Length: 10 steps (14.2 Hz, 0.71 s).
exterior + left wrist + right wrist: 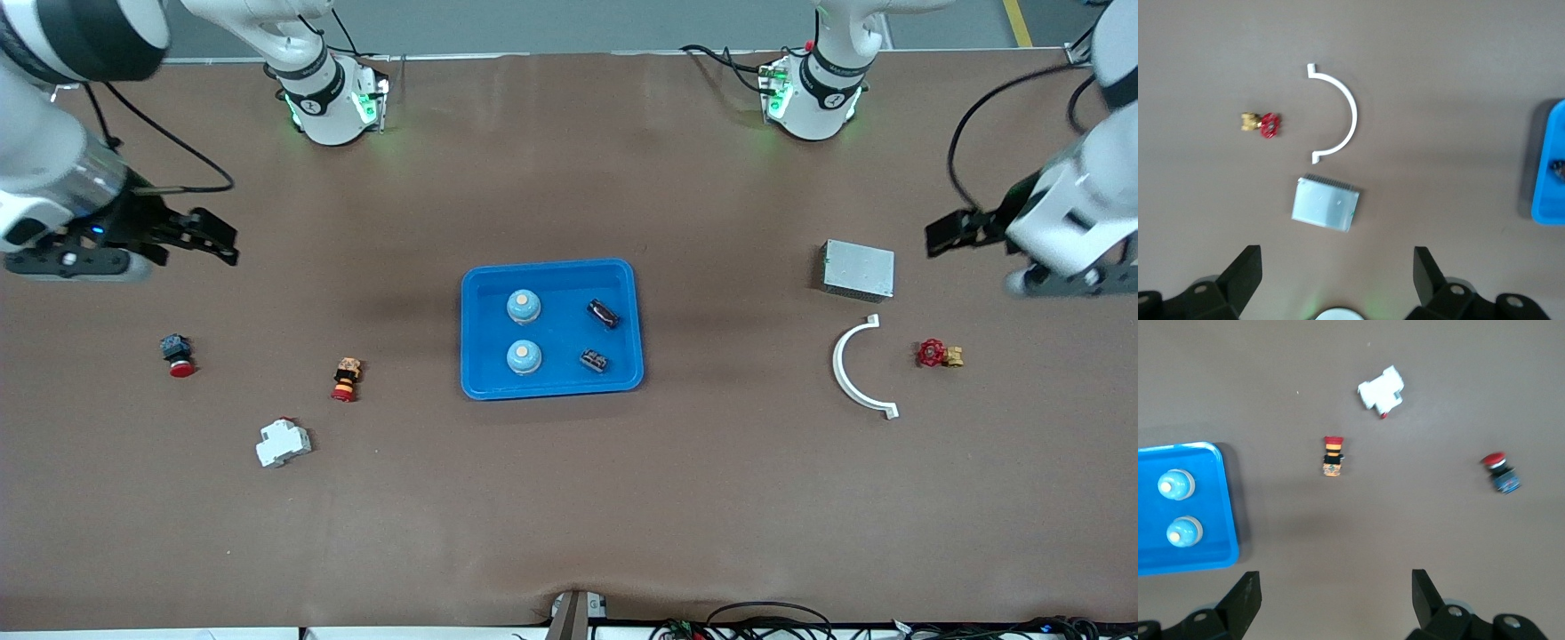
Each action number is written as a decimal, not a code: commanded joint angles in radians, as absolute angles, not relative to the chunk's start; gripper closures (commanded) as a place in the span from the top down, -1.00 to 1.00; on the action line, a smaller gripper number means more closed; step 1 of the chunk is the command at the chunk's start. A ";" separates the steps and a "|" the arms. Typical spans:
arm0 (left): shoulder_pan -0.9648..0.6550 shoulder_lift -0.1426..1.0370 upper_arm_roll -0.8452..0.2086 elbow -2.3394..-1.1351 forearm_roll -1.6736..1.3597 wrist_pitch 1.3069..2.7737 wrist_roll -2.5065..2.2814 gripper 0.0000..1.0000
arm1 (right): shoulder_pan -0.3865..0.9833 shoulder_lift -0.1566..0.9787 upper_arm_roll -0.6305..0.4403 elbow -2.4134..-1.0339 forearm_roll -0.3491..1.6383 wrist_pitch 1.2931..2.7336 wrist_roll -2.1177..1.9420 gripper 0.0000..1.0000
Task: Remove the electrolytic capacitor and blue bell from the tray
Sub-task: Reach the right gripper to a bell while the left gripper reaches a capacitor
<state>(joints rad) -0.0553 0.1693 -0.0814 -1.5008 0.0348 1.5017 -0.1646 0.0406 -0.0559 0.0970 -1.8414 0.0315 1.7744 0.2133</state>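
Both hands spread wide, empty: left hand (1337, 273) & right hand (1336, 593), fingertips in view

Even, bright overhead light falls on the tabletop (569, 498), shadows soft, left wrist view slightly blurred.

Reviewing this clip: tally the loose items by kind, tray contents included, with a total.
Bells in the blue tray: 2
Capacitors in the tray: 2
Red push buttons: 2
White circuit breaker: 1
Grey metal box: 1
White curved clamp: 1
Red-handled brass valve: 1
Blue tray: 1
Total: 11
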 commanded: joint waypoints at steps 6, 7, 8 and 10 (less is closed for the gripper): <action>-0.219 0.322 -0.107 -1.569 0.011 1.733 -0.457 1.00 | 0.371 0.003 0.092 -2.123 0.051 2.188 0.785 1.00; -0.247 0.334 -0.107 -1.587 0.012 1.773 -0.515 1.00 | 0.421 0.049 0.092 -2.125 0.043 2.238 0.872 1.00; -0.273 0.350 -0.107 -1.600 0.012 1.811 -0.576 1.00 | 0.460 0.095 0.092 -2.123 0.037 2.288 0.952 1.00; -0.322 0.396 -0.109 -1.601 0.002 1.880 -0.722 1.00 | 0.514 0.179 0.091 -2.125 0.035 2.386 1.026 1.00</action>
<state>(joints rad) -0.2827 0.3716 -0.1125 -1.5920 0.0294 1.8243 -0.6121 0.4670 0.0975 0.1057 -2.1420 0.0391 2.3205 0.9478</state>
